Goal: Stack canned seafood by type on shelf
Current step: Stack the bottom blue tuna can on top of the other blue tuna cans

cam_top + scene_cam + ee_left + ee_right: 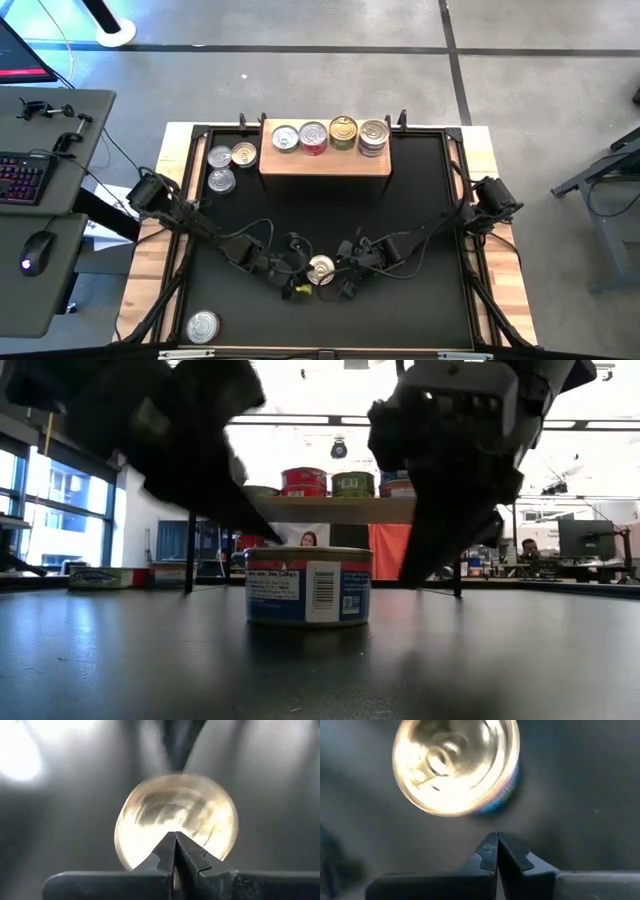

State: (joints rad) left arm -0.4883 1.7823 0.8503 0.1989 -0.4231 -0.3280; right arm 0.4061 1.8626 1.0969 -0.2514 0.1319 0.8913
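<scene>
Lone can [321,268] lower centre on the mat, flanked by left gripper [296,268] and right gripper [347,270], both fingers closed, gripping nothing. Could shove it aside instead of grasping.

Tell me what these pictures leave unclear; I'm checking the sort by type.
- Shelf tins, high view: lids and strips of the sides show, labels too small to read.
- Low view: the left hand and right hand block parts of the shelf row.
- Center tin, left wrist view: glare washes out its lid.
- Corner tin: too small to identify.
</scene>
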